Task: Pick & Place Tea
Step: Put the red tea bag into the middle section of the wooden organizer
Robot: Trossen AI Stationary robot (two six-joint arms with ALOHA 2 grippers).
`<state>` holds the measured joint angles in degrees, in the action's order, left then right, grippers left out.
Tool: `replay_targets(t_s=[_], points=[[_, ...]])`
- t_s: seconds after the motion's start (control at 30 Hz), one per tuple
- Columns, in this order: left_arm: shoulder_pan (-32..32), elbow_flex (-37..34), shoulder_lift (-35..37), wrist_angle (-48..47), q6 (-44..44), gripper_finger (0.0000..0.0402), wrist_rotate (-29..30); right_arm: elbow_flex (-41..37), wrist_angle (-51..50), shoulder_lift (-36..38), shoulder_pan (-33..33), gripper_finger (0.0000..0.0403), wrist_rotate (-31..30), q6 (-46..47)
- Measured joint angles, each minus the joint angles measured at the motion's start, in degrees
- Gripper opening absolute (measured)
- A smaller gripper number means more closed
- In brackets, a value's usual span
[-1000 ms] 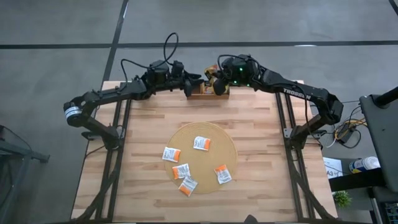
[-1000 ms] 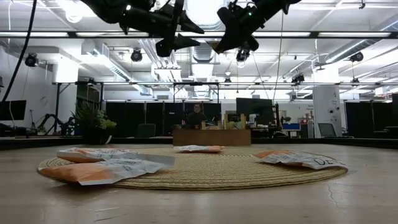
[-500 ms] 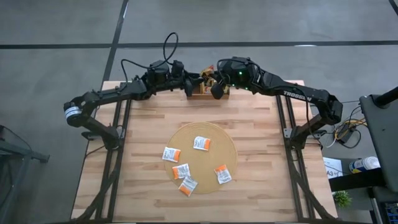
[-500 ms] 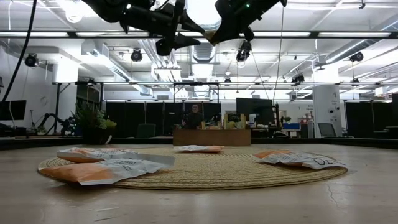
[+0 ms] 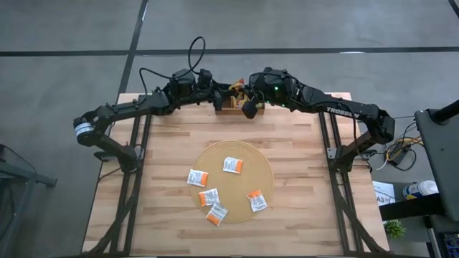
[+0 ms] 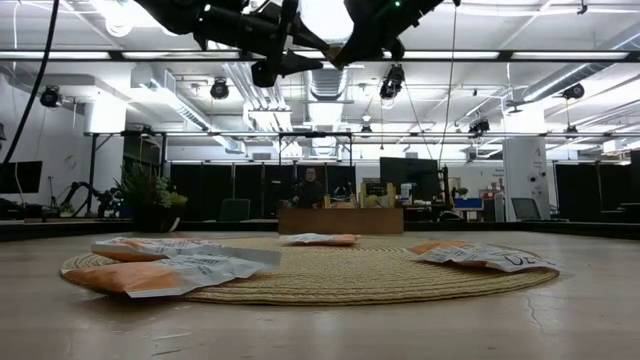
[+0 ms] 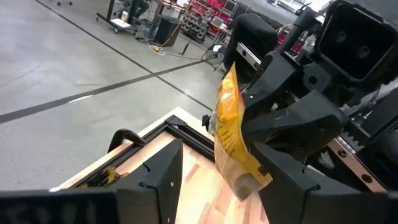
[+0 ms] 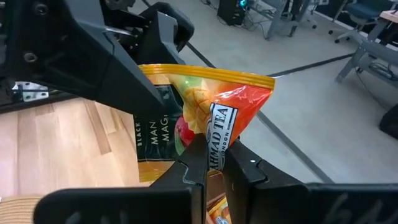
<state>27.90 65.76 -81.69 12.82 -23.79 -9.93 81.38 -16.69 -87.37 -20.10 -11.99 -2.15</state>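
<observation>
The right gripper [image 8: 208, 163] is pressed together on the edge of one tea sachet [image 8: 205, 115], an orange and yellow packet with a dark green part. It holds the sachet in the air above the small wooden tray [image 5: 231, 106] at the far edge of the desk [image 5: 165, 158]. The left gripper [image 7: 214, 180] is just beside it with its fingers spread, one on each side of the same sachet, and I cannot tell if they touch it.

Five other sachets [image 5: 198, 177] lie flat on the round mat [image 5: 262, 161] in the middle of the desk, well apart from both arms.

I judge that the sachet is very light and thin, and it bends easily, because its free corner hangs without support. The foil surface is probably slippery. A hold on the sealed edge, not on the soft middle, seems the safest, with a firm pinch.
</observation>
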Motion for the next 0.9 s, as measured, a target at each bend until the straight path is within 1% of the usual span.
replay_targets(t_s=[0.1, 0.17, 0.23, 0.3, 0.33, 0.37, 0.47, 0.63, 0.77, 0.9], points=[[0.0, 0.0, 0.0, 0.0, 0.0, 0.0159, 0.0, 0.0, 0.0, 0.0, 0.0, 0.0023, 0.0, 0.0], [-0.2, 0.0, 0.0, 0.0, 0.0, 0.0132, 0.0, 0.0, 0.0, 0.0, 0.0, 0.0023, 0.0, 0.0], [-0.3, 0.0, 0.0, 0.0, 0.1, 0.0092, 0.0, 0.0, 0.0, 0.0, 0.0, 0.0024, 0.0, 0.0], [-0.5, 0.0, 0.0, 0.0, 0.7, 0.0041, 0.0, 0.0, 0.0, 0.0, 0.0, 0.0030, 0.0, 0.1], [-0.5, 0.0, 0.0, 0.0, 1.1, 0.0021, 0.0, 0.0, 0.0, 0.0, 0.0, 0.0035, 0.0, 0.1], [-0.6, 0.0, 0.0, 0.0, 1.4, 0.0012, 0.0, 0.0, 0.1, 0.0, 0.0, 0.0042, 0.0, 0.0], [-0.6, 0.0, 0.0, 0.0, 1.7, 0.0003, 0.0, 0.0, 0.2, 0.0, 0.1, 0.0065, 0.0, 0.2], [-0.6, 0.0, 0.0, -0.2, 1.7, 0.0001, 0.0, 0.0, 0.2, 0.0, 0.1, 0.0106, 0.0, 1.6], [-0.5, 0.7, 0.0, -0.8, 2.9, 0.0001, 0.0, 0.0, -0.4, 0.9, 0.1, 0.0149, 0.5, 3.3], [-0.3, 1.8, 0.0, -3.4, 3.3, 0.0000, 0.2, 0.0, -2.8, 3.0, 0.1, 0.0190, -0.2, 5.4]])
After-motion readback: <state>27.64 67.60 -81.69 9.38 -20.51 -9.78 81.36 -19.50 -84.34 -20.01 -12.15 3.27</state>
